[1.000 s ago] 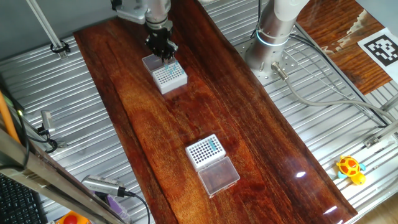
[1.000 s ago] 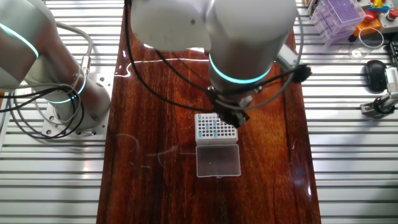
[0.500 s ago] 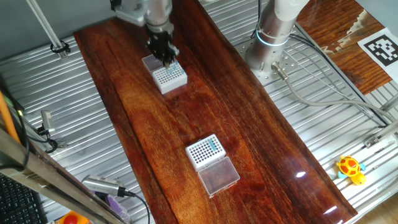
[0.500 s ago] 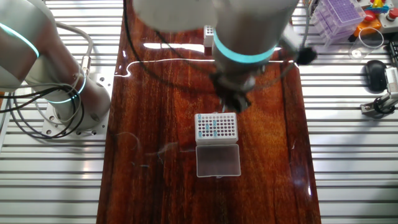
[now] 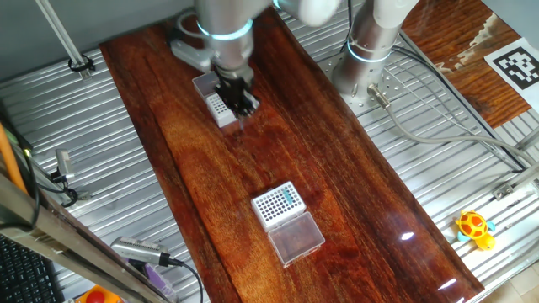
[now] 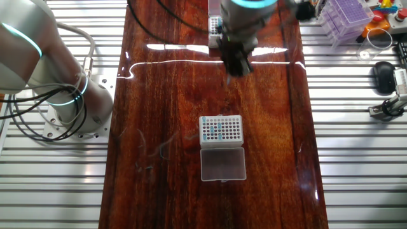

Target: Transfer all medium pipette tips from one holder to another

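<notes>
Table: a long dark wooden board (image 5: 354,194) is seen laid over ribbed metal; its glossy surface is bare around the racks
Gripper: the gripper (image 5: 242,103) (image 6: 236,65) is held above the board, partly covering one rack in one fixed view; its dark fingers appear close together, but whether anything is pinched between them cannot be told
Covered rack: a white tip rack (image 5: 216,106) is seen beside and partly under the gripper; its contents are hidden by the arm
Open rack: a second white rack (image 5: 278,204) (image 6: 221,128) is set well apart from the gripper, with a clear lid (image 6: 222,164) lying flat, touching one side
Medium pipette tips: teal dots (image 5: 290,197) (image 6: 218,130) are seen filling some holes of the open rack; the other holes are dark
Surroundings: a robot base (image 5: 364,59) with grey cables; a yellow toy (image 5: 474,228) on the ribbed metal; a purple tip box (image 6: 346,16) at the far corner
</notes>
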{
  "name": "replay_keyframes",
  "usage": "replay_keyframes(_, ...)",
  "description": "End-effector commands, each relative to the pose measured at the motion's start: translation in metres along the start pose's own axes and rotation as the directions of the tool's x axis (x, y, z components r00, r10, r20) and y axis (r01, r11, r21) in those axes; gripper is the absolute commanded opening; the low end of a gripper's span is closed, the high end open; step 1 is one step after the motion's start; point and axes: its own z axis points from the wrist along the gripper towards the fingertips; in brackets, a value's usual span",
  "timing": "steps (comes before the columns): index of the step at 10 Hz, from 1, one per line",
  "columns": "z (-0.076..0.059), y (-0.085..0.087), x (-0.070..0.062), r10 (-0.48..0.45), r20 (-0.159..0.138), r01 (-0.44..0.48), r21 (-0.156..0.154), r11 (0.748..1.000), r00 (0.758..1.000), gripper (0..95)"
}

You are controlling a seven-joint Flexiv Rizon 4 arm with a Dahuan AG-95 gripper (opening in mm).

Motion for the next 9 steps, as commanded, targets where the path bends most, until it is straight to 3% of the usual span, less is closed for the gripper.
replay_keyframes(1,0.005,0.023,-0.006,0.039,0.002,-0.039,0.003,0.999,0.999,0.0)
replay_keyframes(4,0.007,0.034,-0.007,0.051,0.001,-0.051,0.005,0.999,0.999,0.0)
replay_keyframes(6,0.007,0.034,-0.007,-0.02,-0.009,0.021,0.015,1.0,1.0,0.0)
replay_keyframes(9,0.007,0.034,-0.007,-0.156,-0.026,0.156,-0.006,0.988,0.987,0.0)
